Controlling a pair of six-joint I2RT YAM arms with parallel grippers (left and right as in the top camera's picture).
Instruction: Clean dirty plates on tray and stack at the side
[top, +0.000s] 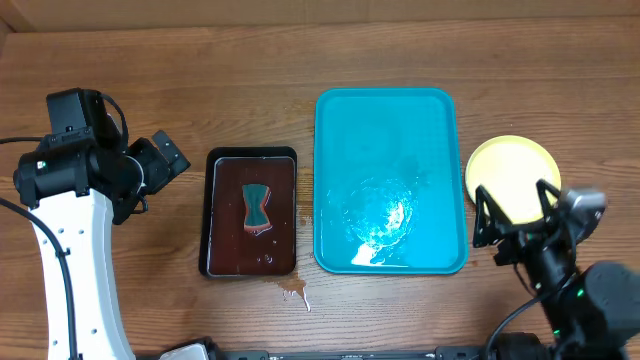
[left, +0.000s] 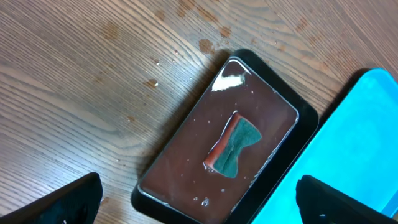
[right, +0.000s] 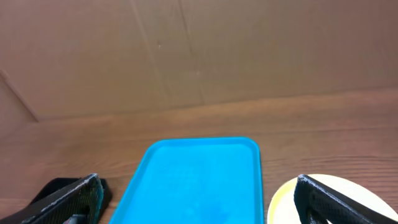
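Observation:
The turquoise tray (top: 390, 120) lies at the table's middle with a wet sheen on its floor, and also shows in the left wrist view (left: 357, 143) and the right wrist view (right: 193, 180). A pale yellow-green plate (top: 510, 160) sits on the table just right of the tray, its rim also in the right wrist view (right: 283, 199). My right gripper (top: 512, 192) hovers open over the plate's near edge, nothing between its fingers (right: 68, 199). My left gripper (top: 165, 165) stands open left of the black tray, holding nothing; its fingers (left: 68, 202) frame that tray's near end.
A small black tray (top: 215, 212) of dark brown liquid, also in the left wrist view (left: 186, 180), holds a teal and orange sponge (top: 256, 208) left of the turquoise tray. A brown spill (top: 293, 290) marks the wood near its front. A cardboard wall (right: 199, 56) backs the table.

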